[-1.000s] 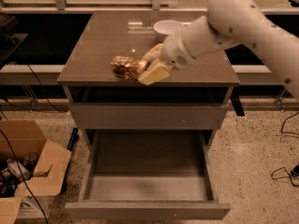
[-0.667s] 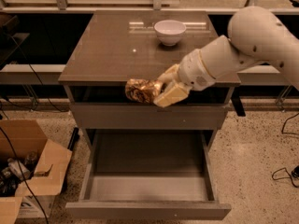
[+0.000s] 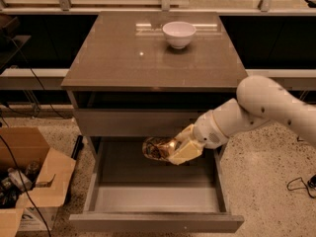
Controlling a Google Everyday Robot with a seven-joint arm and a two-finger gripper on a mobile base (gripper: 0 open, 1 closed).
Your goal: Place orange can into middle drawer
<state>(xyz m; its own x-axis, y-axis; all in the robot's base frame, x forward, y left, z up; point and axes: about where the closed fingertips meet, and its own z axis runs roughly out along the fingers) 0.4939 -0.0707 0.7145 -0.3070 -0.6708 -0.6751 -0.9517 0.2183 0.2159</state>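
I see the cabinet (image 3: 153,63) with its drawer (image 3: 158,199) pulled out; a bowl (image 3: 178,33) sits on top, near the back; my gripper (image 3: 173,149) hangs over the drawer's rear part, fingers clamped on the can (image 3: 155,148), which seems clear of the floor.

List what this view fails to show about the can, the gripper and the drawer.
Camera view:
- The orange can: its right end is covered by the gripper, which holds it over the open drawer.
- How high the can hangs above the drawer floor: one view, cannot tell.
- The drawer's rear: hidden by can and gripper.
- The arm: cut off by the right edge.
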